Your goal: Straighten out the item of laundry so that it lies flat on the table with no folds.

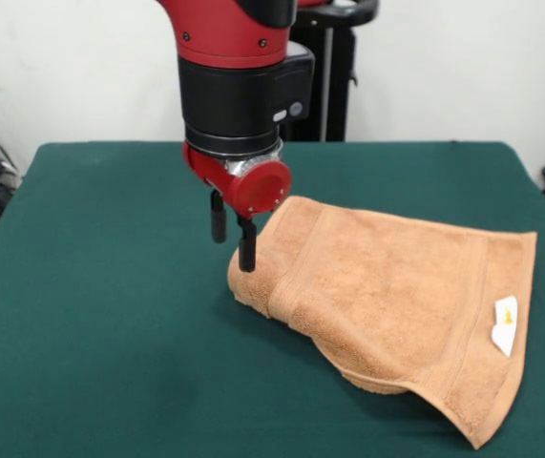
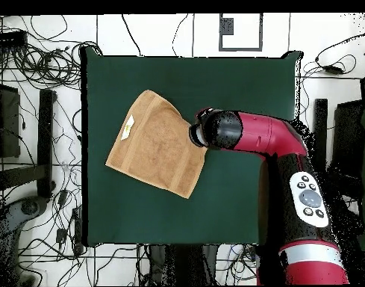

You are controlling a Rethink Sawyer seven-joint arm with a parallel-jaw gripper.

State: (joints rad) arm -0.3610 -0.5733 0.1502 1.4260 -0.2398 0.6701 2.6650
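Observation:
The item of laundry [image 1: 396,305], an orange-tan towel, lies on the right half of the green table [image 1: 81,286]. Its left end is folded over into a thick rounded lump, and the near edge curls under. A small white label [image 1: 506,324] sits near its right edge. My gripper [image 1: 232,234] hangs just left of that lump, open, with nothing between its black fingers [image 1: 246,246]; the lower tip is close to the towel's edge. In the overhead view the towel [image 2: 155,146] lies left of centre on the table [image 2: 237,82], and the arm's wrist [image 2: 215,128] hides the fingers.
Black stands [image 1: 334,67] rise behind the table's far edge. Cables and frames [image 2: 36,67] crowd the floor around the table. The arm [image 2: 289,164] reaches across the table's right side in the overhead view.

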